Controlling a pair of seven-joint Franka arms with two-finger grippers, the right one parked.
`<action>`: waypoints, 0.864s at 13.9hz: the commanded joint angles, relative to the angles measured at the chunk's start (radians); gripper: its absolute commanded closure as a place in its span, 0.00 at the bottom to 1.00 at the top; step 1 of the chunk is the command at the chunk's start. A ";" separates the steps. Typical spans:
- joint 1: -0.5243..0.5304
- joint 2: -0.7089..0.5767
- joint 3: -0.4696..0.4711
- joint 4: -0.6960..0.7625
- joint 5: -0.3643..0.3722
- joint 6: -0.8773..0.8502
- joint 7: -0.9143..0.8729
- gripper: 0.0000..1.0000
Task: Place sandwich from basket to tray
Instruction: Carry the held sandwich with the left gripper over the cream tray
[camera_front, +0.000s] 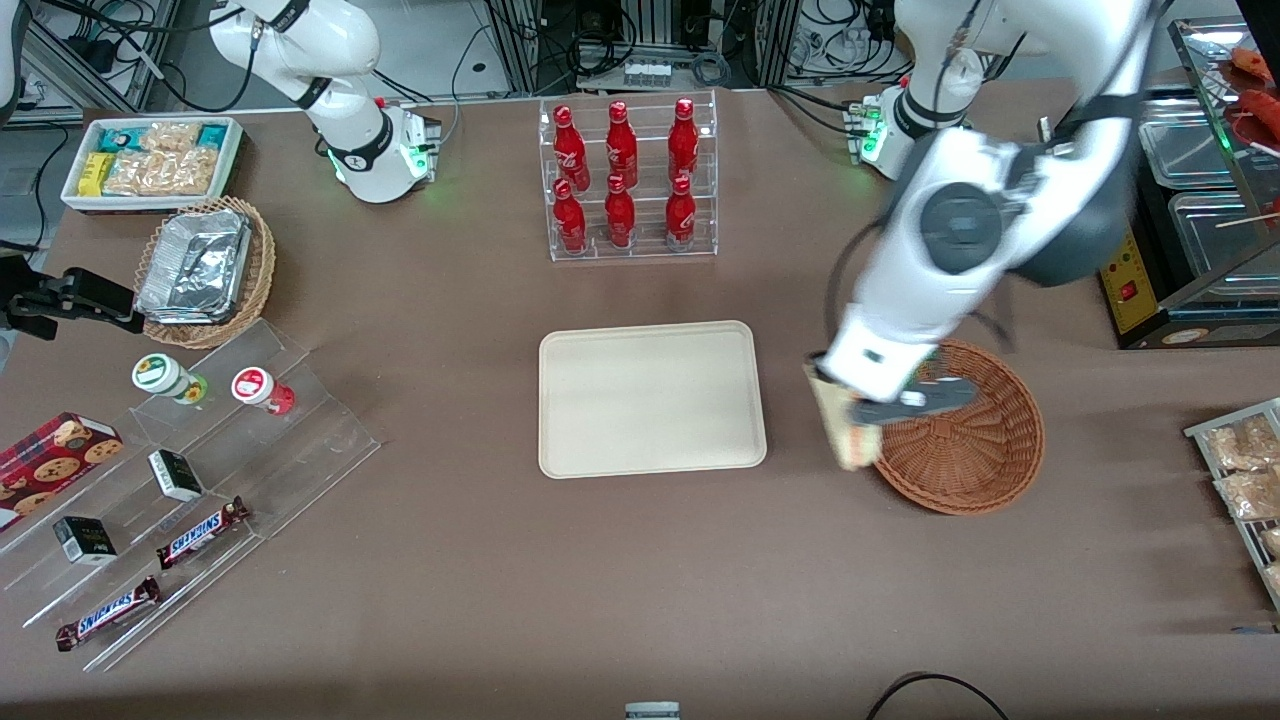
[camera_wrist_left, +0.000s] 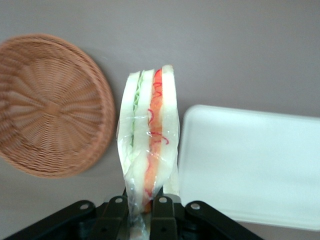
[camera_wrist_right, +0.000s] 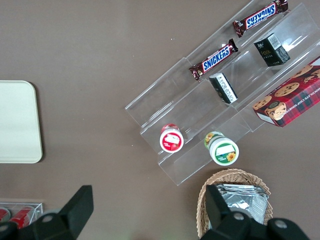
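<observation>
We have the triangular wedge sandwich of pale white bread in clear film (camera_wrist_left: 149, 145) pinched at one end between the two black fingers (camera_wrist_left: 163, 216) of the left arm's end effector (camera_wrist_left: 141, 218), which is clenched on it. It hangs above the brown table (camera_front: 640, 560), over the gap between the round reddish-brown woven wicker basket (camera_front: 985, 455) and the flat cream-beige plastic tray with rounded corners (camera_front: 652, 398). In the front view the sandwich (camera_front: 848, 428) sits just at the basket's rim on the tray's side, clear of the weave; the basket (camera_wrist_left: 47, 105) looks bare inside.

We judge the sandwich light and soft. The bread would squash under a hard squeeze, and the film looks glossy, so it could slide in the grip if the hold were loose. The layers, green toward one face and red-orange toward the other, stand edge-on to the wrist camera, and the fingers press on the two flat bread faces. That seems to us the right place to hold: pressure across the faces keeps the layers together, whereas a pinch along the cut edge might splay them.

Several things we cannot settle. The end of the wedge inside the fingers is hidden, so how deep the hold goes is unclear. In the front view the white arm covers most of the end effector (camera_front: 890, 405) and part of the basket. The wrist view cuts off part of the tray (camera_wrist_left: 250, 165).
</observation>
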 joint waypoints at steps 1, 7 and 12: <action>-0.107 0.146 0.012 0.134 0.007 -0.005 -0.061 1.00; -0.237 0.270 0.012 0.160 0.004 0.116 -0.083 1.00; -0.352 0.402 0.020 0.163 0.028 0.312 -0.182 1.00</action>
